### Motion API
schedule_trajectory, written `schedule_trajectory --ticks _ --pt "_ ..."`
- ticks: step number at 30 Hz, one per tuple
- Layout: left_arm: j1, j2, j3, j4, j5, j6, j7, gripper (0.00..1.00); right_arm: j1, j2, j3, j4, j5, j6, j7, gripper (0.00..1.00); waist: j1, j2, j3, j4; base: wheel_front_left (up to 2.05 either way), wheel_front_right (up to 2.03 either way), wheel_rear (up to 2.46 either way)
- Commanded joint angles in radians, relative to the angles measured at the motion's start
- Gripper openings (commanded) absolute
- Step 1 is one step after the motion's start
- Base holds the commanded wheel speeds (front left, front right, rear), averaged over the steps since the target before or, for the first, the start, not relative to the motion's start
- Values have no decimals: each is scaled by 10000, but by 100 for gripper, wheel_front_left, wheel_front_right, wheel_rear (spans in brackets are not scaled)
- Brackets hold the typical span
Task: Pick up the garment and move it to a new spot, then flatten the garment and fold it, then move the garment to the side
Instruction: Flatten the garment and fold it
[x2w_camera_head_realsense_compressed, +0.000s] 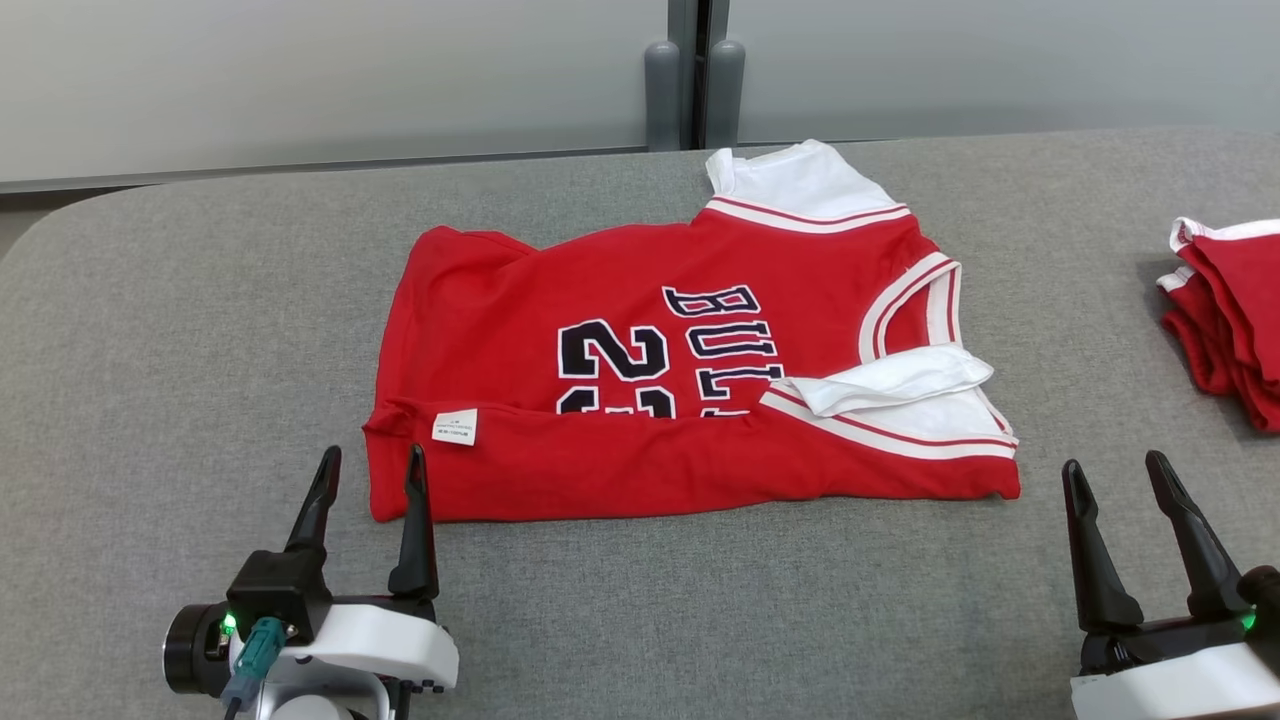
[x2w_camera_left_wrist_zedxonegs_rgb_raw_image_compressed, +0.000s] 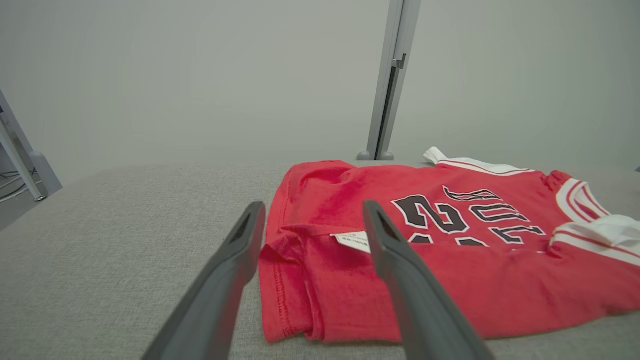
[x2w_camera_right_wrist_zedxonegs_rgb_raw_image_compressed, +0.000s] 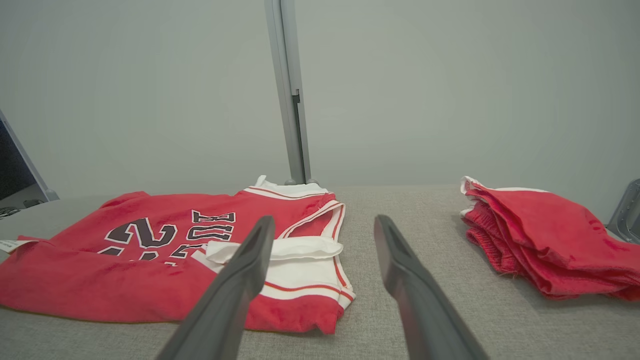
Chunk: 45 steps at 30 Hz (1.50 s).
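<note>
You have one grey counter (x2w_camera_head_realsense_compressed: 150, 330), and the one red garment (x2w_camera_head_realsense_compressed: 500, 300) lies on it: a sleeveless jersey with white trim. Its near strip is folded over, so the black number and lettering are half covered. To the garment's right, well apart from it, sits one pile of red cloth (x2w_camera_head_realsense_compressed: 1235, 300), cut off by the edge of the head view; how many pieces it holds you cannot tell. Two pairs of fingers stand on the garment's near side. The left fingers (x2w_camera_head_realsense_compressed: 414, 530) are spread wide at its near left corner, holding nothing; they do not touch the cloth. The right fingers (x2w_camera_head_realsense_compressed: 1090, 550) are spread wide beyond its near right corner, also empty. One white label (x2w_camera_head_realsense_compressed: 454, 427) lies on the garment's fold near the left corner, its print too small to read.
</note>
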Motion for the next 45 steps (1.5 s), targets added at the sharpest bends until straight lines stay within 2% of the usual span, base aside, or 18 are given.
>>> schedule_trajectory --ticks 1,7,18,19,20,21,22,23,24,32,39,45 --pt "-82 28 -13 76 72 -64 -47 100 57 -41 -32 50 63 0 36 100 0 -1 21 7 0 0 0" --pt "-391 -55 -100 1023 -391 -278 382 100 -554 -210 343 1059 452 0 233 100 0 -1 357 -11 0 0 0" --pt "-1548 -199 -12 3174 -1459 -809 812 100 -2764 -383 1816 4644 1610 0 -66 100 0 -1 1028 131 0 0 0" --pt "-1609 -208 6 3284 -1534 -865 788 78 -2928 -390 1952 4867 1757 0 -95 100 0 -1 1050 139 0 0 0" --pt "-1658 -218 24 3355 -1618 -889 763 27 -3087 -376 2083 5093 1954 0 -105 100 0 -1 1070 147 0 0 0" --pt "-1691 -224 34 3389 -1698 -951 720 0 -3224 -397 2214 5260 2082 0 -133 96 0 -1 1084 152 0 0 0" --pt "-1717 -229 39 3406 -1734 -947 702 0 -3334 -420 2326 5429 2262 0 -142 52 0 -1 1093 156 0 0 0" --pt "-1726 -233 49 3402 -1774 -961 658 0 -3430 -456 2433 5580 2416 0 -175 32 0 -1 1108 160 0 0 0" --pt "-1747 -217 62 3386 -1779 -965 599 0 -3526 -470 2536 5680 2579 0 -206 0 0 -1 1123 164 0 0 0" --pt "-1622 74 74 2898 -1583 -864 313 0 -3759 -830 2979 5691 3368 -2 -493 0 0 -1 1108 229 0 0 0" --pt "-1066 285 128 2037 -1556 -658 378 0 -2957 -951 2683 4856 3676 -2 -551 0 0 -1 886 285 0 0 0" --pt "-99 627 208 789 -1647 -367 1019 0 -1742 -924 2179 3848 3497 -3 -524 0 0 -1 600 261 0 0 0"
